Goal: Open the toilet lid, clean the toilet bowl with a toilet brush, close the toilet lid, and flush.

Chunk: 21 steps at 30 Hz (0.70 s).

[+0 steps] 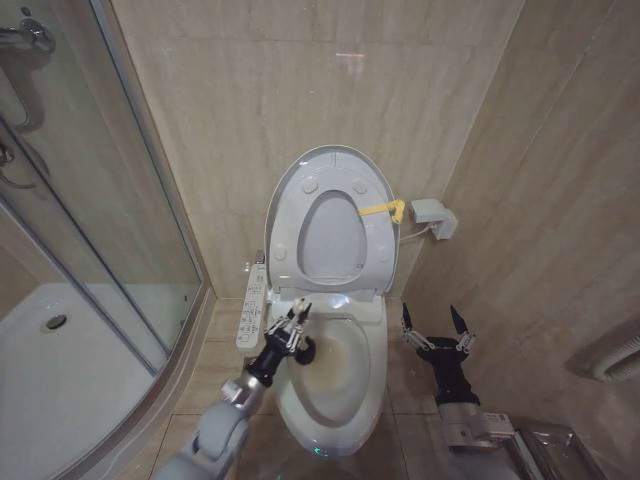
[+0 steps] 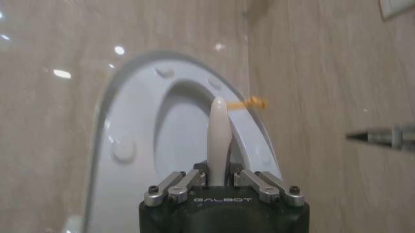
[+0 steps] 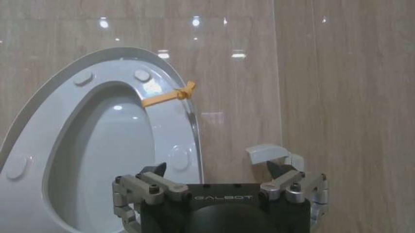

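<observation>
- The left tool (image 1: 291, 327) is clamping the thin white stick handle of the toilet brush (image 2: 218, 141), dark bristle head dipping at the left rim of the white ceramic toilet bowl (image 1: 335, 420).
- Scrubbing well, I judge, is meaning sweeping the stained inside without scraping the rim.
- The white oval plastic toilet lid (image 1: 286, 205) is standing open against the wall, leaving room.
- The right tool (image 1: 437, 327) is waiting with fingers apart, beside the bowl.

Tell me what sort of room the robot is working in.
A bathroom, most likely in a home or hotel: a white ceramic toilet bowl with its white oval plastic lid raised against beige tiled walls, beside a glass-walled shower enclosure with a white curved tray.
</observation>
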Motion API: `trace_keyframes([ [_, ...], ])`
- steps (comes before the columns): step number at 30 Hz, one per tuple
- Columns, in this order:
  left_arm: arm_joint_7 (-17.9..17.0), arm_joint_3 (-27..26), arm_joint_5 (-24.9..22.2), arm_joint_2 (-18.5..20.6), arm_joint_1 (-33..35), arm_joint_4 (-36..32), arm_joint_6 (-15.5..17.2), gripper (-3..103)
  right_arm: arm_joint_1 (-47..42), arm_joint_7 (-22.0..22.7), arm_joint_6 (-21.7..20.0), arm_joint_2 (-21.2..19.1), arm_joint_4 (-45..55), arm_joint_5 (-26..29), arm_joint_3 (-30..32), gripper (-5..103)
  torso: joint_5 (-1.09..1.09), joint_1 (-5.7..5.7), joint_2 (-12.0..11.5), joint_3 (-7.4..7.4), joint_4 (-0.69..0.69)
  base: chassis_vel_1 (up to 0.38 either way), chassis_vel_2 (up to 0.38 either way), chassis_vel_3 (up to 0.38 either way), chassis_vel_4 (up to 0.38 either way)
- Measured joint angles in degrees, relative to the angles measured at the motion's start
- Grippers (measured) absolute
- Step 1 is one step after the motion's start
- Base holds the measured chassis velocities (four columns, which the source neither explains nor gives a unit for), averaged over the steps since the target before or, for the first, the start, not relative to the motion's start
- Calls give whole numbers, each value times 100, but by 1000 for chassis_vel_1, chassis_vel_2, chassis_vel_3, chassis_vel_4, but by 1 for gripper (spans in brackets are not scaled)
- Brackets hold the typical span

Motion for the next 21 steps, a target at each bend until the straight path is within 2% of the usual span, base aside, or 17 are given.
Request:
trace_keyframes([
  [3,-106,-158,-31,68,314,-481,3,19,0,0,0,0,0,0,0,100,0,0,0,0,-1,0,0,0,0],
  [11,-102,-293,-131,121,876,-1424,-72,19,0,0,0,0,0,0,0,100,0,0,0,0,-2,0,0,0,0],
  [16,-33,-510,-93,251,1120,-1800,-38,19,0,0,0,0,0,0,0,100,1,0,0,0,0,0,0,0,0],
  [21,47,-636,-171,342,1143,-1890,-37,19,0,0,0,0,0,0,0,100,0,0,0,0,-2,0,0,0,0],
])
